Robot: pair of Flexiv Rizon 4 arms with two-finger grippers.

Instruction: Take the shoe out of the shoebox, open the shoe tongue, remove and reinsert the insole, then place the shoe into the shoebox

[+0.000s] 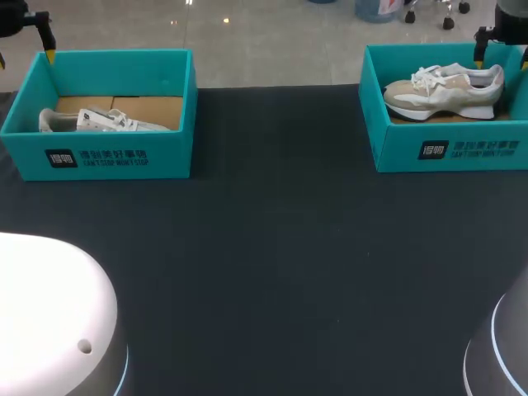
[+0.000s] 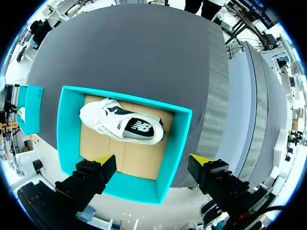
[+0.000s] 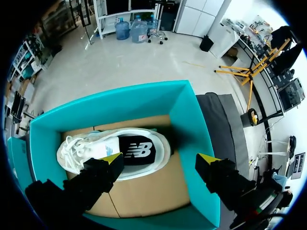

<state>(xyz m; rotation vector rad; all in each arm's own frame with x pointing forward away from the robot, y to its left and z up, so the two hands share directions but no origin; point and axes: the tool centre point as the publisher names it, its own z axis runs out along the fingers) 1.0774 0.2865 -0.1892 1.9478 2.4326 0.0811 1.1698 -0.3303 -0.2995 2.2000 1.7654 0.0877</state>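
A: Where are the shoes, and why do the arms hang where they do?

B: The white shoe [image 1: 103, 122] lies in the left shoebox [image 1: 107, 165] at the table's 10 o'clock. The beige shoe [image 1: 445, 89] stands on its sole in the right shoebox [image 1: 396, 157] at 2 o'clock. Each gripper hangs above its own box holding nothing, probably posed for a straight descent.

A: And the fingers?

B: The left gripper [image 2: 152, 163] and the right gripper [image 3: 160, 160] are both spread wide. The right one's fingers line up along the shoe, one over the collar and one near the box's 3 o'clock wall. That looks suited to pinching the heel.

A: Which way do the shoes point?

B: Both long axes run 9 to 3 o'clock, along each box's length. The beige toe points to 9, and the white toe seems to point to 3.
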